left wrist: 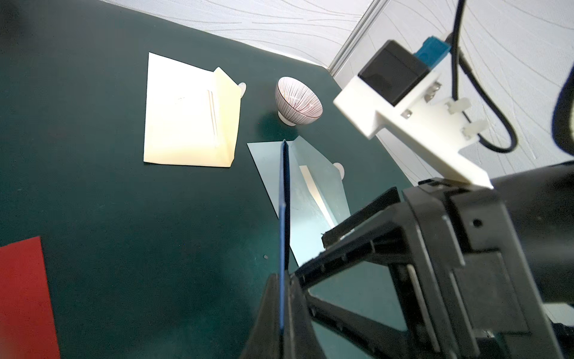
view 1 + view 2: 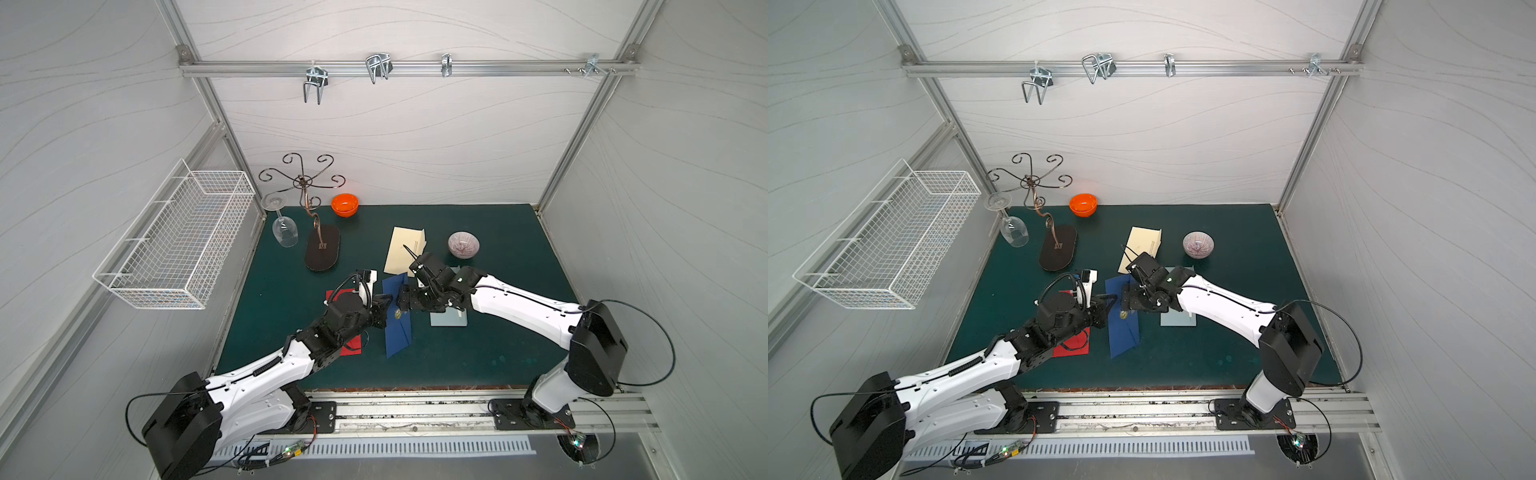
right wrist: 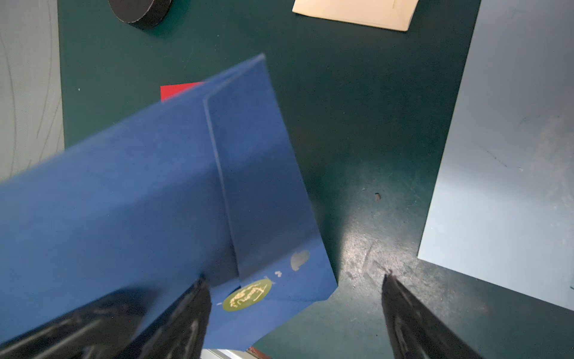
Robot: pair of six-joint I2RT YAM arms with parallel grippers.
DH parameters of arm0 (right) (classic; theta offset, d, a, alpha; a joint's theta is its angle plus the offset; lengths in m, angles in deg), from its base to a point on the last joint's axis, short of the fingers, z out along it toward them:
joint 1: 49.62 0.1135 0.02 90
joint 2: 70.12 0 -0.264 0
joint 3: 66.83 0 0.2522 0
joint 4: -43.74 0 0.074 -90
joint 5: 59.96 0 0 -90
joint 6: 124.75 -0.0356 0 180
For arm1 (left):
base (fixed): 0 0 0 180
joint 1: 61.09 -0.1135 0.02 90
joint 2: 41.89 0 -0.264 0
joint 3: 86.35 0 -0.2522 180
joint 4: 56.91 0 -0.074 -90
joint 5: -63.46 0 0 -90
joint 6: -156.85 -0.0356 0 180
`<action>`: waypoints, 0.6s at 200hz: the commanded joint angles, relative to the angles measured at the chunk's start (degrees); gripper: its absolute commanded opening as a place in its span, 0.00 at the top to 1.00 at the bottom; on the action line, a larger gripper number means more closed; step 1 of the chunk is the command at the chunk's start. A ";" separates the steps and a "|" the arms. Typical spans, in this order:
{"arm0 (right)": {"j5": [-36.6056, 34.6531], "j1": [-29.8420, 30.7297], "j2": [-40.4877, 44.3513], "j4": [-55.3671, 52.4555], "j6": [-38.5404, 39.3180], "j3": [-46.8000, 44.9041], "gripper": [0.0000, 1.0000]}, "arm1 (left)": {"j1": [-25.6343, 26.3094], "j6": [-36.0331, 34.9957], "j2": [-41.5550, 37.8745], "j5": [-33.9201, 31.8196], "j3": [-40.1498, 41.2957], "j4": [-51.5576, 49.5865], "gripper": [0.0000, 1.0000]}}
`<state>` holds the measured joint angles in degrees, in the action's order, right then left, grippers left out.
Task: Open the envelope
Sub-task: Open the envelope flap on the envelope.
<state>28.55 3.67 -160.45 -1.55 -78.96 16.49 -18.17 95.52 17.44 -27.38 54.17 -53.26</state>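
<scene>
Here, left pincer (image 1: 283, 279) tight on blue envelope (image 3: 139, 202), right pincer (image 3: 293, 278) wide apart and empty, script on gold sticker (image 3: 245, 294) illegible.

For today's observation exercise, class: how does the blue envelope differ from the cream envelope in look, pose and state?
The blue envelope is dark; the cream envelope is pale. The blue one is pinched in the left tool and tilted up; the cream one lies on the mat, with no tool on it. The blue one bears a gold sticker; the cream one's flap stands raised. Both are paper envelopes.
</scene>
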 commanded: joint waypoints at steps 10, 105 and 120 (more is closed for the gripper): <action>-0.66 0.40 -1.23 -2.74 -0.49 1.93 0.13 | 0.23 -0.80 0.02 0.42 -2.47 2.74 1.00; -1.71 0.58 -1.06 -4.12 0.22 2.31 0.12 | 0.22 -0.63 0.24 0.79 -2.52 2.49 1.00; -1.73 0.58 -1.17 -4.52 0.09 2.69 0.12 | 0.21 -0.63 0.12 0.89 -2.59 2.45 1.00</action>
<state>27.48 3.74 -161.15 -3.78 -78.91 17.28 -18.17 95.41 17.46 -27.17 54.15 -53.26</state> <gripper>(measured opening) 0.879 0.056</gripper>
